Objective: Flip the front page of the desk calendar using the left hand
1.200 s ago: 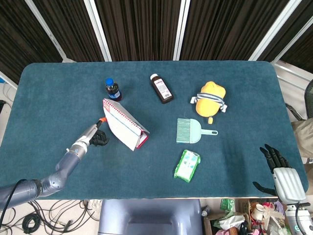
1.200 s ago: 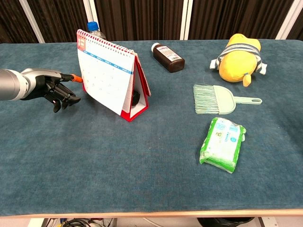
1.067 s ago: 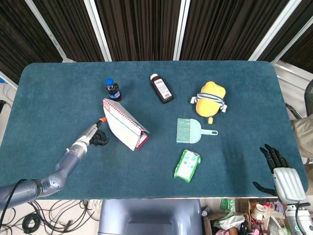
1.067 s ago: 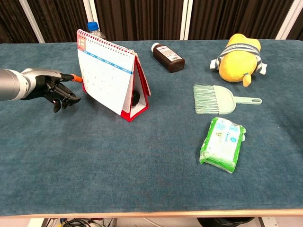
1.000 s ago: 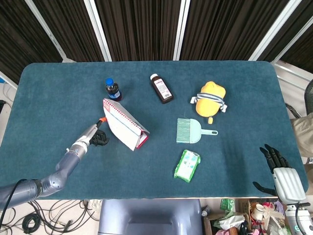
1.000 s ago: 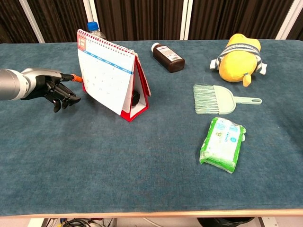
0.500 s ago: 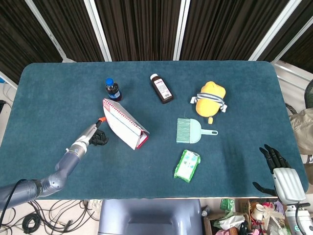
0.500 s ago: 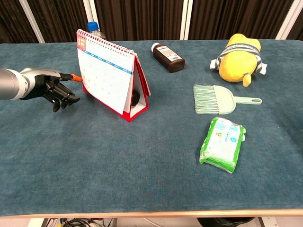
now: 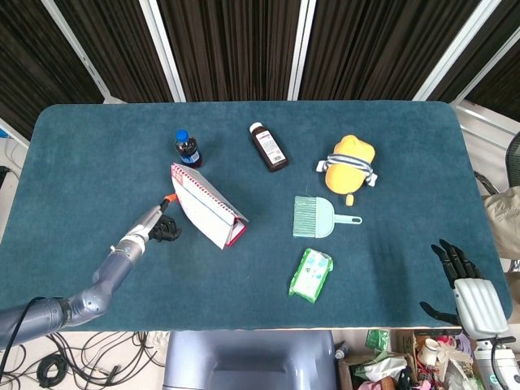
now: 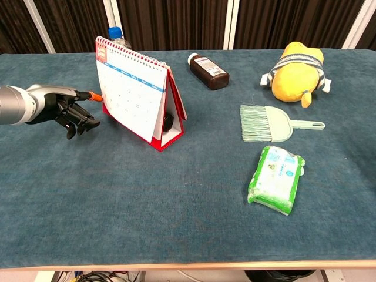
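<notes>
The desk calendar (image 9: 207, 213) stands like a tent on a red base, its white front page (image 10: 135, 94) facing the near left. My left hand (image 10: 67, 108) is just left of it. One orange-tipped finger reaches out to the page's left edge, and the other fingers curl downward, holding nothing. In the head view, the left hand (image 9: 162, 227) sits beside the calendar's left side. My right hand (image 9: 463, 276) hangs off the table's near right corner, fingers spread and empty.
A blue-capped bottle (image 10: 117, 35) stands right behind the calendar. A brown bottle (image 10: 209, 71) lies at the back centre. On the right are a yellow plush toy (image 10: 296, 73), a small green brush (image 10: 267, 123) and a green wipes pack (image 10: 276, 179).
A strip of the red base now shows along the lower left of the calendar's front page. The left hand has barely moved and the right hand is still.
</notes>
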Action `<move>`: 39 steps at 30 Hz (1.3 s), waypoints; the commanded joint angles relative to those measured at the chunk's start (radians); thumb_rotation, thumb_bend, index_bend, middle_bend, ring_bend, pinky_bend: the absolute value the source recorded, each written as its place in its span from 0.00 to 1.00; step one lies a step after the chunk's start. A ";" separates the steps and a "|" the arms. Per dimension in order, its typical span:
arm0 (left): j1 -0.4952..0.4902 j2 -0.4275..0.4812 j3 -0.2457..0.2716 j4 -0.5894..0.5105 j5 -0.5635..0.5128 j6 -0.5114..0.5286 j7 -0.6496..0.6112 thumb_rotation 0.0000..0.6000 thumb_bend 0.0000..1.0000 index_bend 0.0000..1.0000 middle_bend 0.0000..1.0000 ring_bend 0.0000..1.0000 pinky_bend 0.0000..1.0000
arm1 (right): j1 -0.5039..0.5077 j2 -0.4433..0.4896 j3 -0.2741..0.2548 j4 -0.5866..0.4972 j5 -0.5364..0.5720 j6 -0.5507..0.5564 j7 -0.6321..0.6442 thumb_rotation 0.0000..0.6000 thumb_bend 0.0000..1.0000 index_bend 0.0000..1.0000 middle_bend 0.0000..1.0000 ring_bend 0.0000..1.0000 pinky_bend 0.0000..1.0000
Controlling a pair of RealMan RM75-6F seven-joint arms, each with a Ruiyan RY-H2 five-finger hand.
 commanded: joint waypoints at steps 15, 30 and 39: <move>0.004 0.020 0.000 -0.071 0.037 0.001 0.000 1.00 0.45 0.00 0.69 0.63 0.68 | 0.000 0.001 0.000 -0.001 -0.003 0.002 0.002 1.00 0.06 0.00 0.00 0.00 0.17; 0.055 0.108 -0.003 -0.251 0.146 0.023 -0.029 1.00 0.45 0.00 0.69 0.63 0.68 | -0.001 0.003 -0.002 -0.004 -0.010 0.006 0.003 1.00 0.06 0.00 0.00 0.00 0.17; 0.083 0.178 -0.037 -0.375 0.302 0.107 -0.012 1.00 0.45 0.01 0.65 0.59 0.65 | -0.002 0.002 -0.004 -0.005 -0.014 0.008 0.002 1.00 0.06 0.00 0.00 0.00 0.17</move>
